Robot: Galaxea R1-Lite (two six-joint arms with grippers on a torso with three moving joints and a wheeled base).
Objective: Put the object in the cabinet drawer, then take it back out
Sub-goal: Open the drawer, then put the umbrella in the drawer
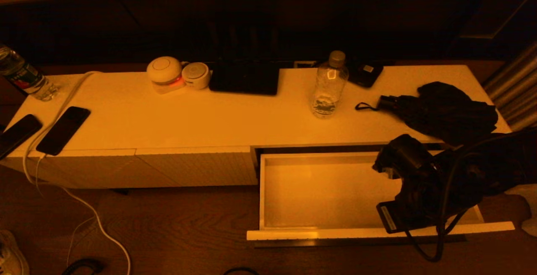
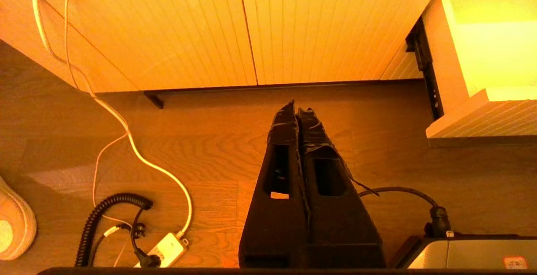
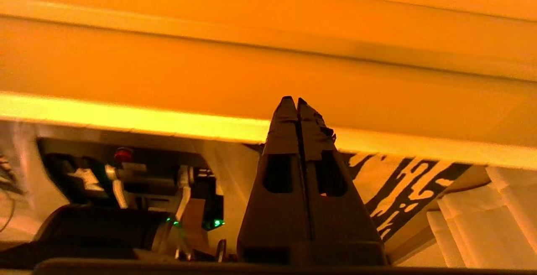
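The cabinet drawer point(image 1: 262, 191) stands pulled out at the right of the long white cabinet point(image 1: 188, 115), and the part of its floor that shows is bare. My right arm point(image 1: 415, 182) hangs over the drawer's right end and hides that part. In the right wrist view the right gripper point(image 3: 297, 99) is shut with nothing between its fingers, its tips close to the drawer's bright front edge point(image 3: 126, 118). The left gripper point(image 2: 298, 107) is shut and empty above the wooden floor, in front of the ribbed panels point(image 2: 251, 32). The open drawer point(image 2: 482, 44) lies off to its side.
On the cabinet top stand a clear water bottle point(image 1: 329, 86), a black folded umbrella point(image 1: 440, 109), two round white devices point(image 1: 165, 73), a dark flat pad point(image 1: 245, 78), two phones point(image 1: 63, 130) with a white cable point(image 1: 54, 111), and another bottle point(image 1: 21, 76). Cables and a plug strip point(image 2: 163, 250) lie on the floor.
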